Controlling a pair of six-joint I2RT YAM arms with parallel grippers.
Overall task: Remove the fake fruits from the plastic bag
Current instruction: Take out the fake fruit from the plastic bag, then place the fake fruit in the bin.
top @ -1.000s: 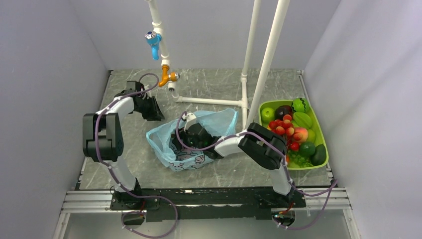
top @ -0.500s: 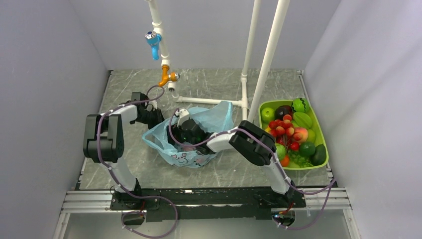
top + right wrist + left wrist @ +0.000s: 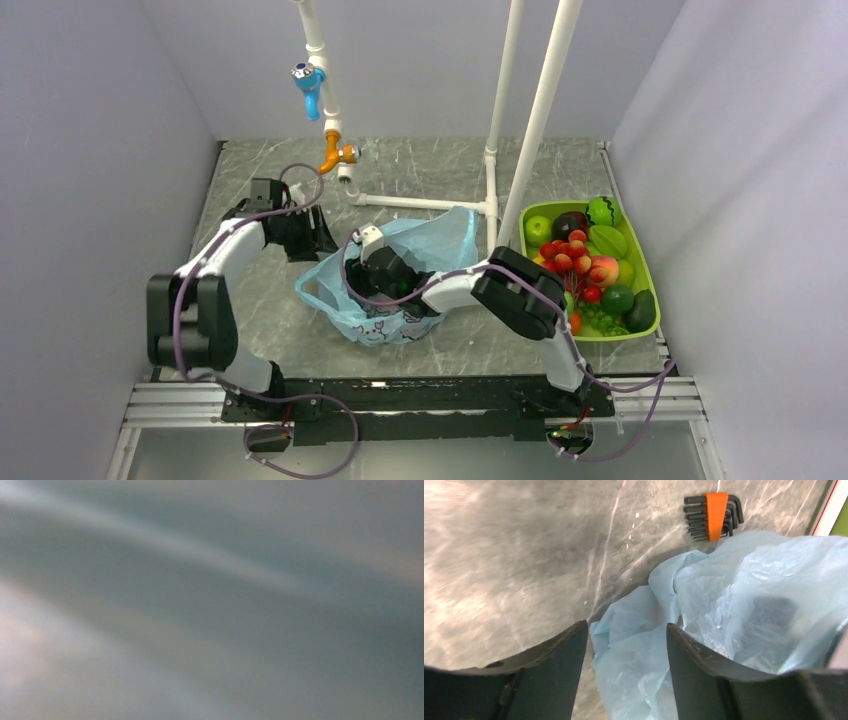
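My left pincer (image 3: pixel 624 645) stands roughly half open. Its two dark fingers (image 3: pixel 549 680) straddle a loose fold at the left rim of the plastic bag (image 3: pixel 749 580); the film lies in the gap, but I see no pinch on it. My right pincer (image 3: pixel 385 272) is sunk into the bag's mouth from the bag's right side. Its own camera shows nothing but blurred grey-blue film, so I cannot tell whether it has a fruit, though it stands just over half open.

To do this well, I think the left should close on a doubled fold, since a single layer this thin would likely slip, then lift up and away from the bag's middle to hold the mouth wide. The right should close only on something solid, not on film.

Whether any fruit remains inside, I can't see. The green tray (image 3: pixel 650 322), just right of the bag, holds the fake fruits (image 3: pixel 580 262).
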